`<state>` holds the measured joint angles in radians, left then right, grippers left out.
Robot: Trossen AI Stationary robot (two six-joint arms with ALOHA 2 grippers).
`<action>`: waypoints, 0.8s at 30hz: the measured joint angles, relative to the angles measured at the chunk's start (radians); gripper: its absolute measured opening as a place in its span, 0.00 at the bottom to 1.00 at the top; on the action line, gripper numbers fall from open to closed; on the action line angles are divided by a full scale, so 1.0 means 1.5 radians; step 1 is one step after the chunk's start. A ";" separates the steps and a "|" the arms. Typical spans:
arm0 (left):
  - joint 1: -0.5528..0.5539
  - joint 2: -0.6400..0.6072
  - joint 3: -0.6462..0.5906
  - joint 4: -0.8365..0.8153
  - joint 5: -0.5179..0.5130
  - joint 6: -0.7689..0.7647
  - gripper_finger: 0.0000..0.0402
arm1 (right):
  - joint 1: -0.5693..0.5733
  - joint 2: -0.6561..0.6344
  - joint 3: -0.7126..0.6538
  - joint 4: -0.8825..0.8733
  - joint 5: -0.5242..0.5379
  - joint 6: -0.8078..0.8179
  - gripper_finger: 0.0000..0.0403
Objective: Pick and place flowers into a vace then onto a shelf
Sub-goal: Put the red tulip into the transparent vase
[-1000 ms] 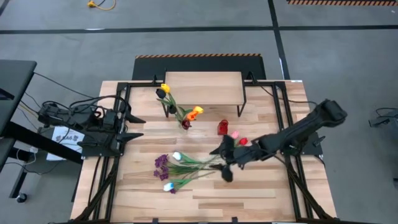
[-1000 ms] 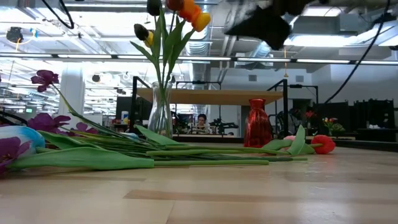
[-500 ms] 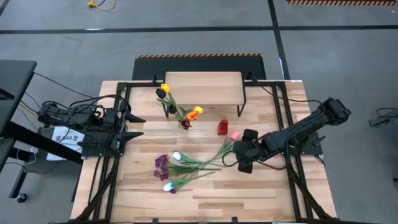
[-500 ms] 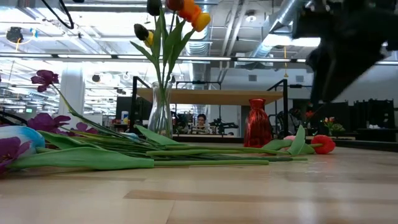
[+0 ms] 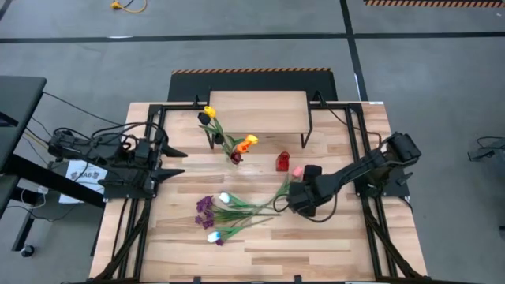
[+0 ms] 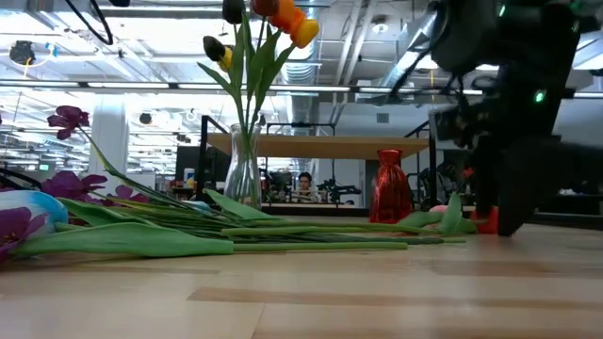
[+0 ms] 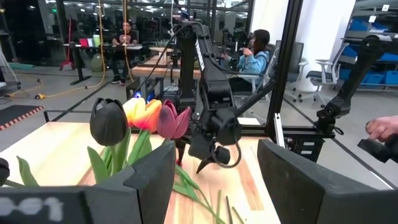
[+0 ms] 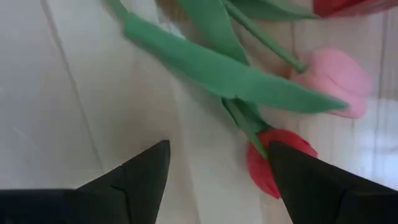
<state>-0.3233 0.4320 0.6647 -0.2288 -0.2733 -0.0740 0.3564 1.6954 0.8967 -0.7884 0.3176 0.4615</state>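
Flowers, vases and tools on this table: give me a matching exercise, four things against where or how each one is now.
Things:
1. clear vase
2. red vase
3. right tool
4. left tool

States:
a. empty, standing near the shelf
b. open, parked at the table's left side
c. holds upright tulips
d. open, low over the loose flowers

Pairs: 1-c, 2-a, 3-d, 4-b

Two dark, boxy jointed arms, black looping cables, matte black wedge-shaped fingers [image 8: 140, 180]
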 joint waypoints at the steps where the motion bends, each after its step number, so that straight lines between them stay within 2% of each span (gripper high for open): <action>1: 0.000 0.000 0.000 0.000 0.000 0.000 0.54 | -0.004 0.008 0.003 0.000 0.000 -0.001 0.66; 8: 0.000 0.000 0.000 0.000 0.001 0.000 0.54 | -0.009 0.035 0.004 0.004 0.018 -0.035 0.62; 19: 0.000 0.000 0.000 -0.005 0.002 0.000 0.54 | -0.010 0.015 0.026 0.018 0.046 -0.096 0.44; 24: 0.000 0.000 0.000 -0.006 0.002 0.000 0.54 | -0.017 0.015 0.026 0.029 0.034 -0.116 0.37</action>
<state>-0.3233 0.4324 0.6647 -0.2371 -0.2707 -0.0738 0.3313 1.7176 0.9360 -0.7456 0.3686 0.2879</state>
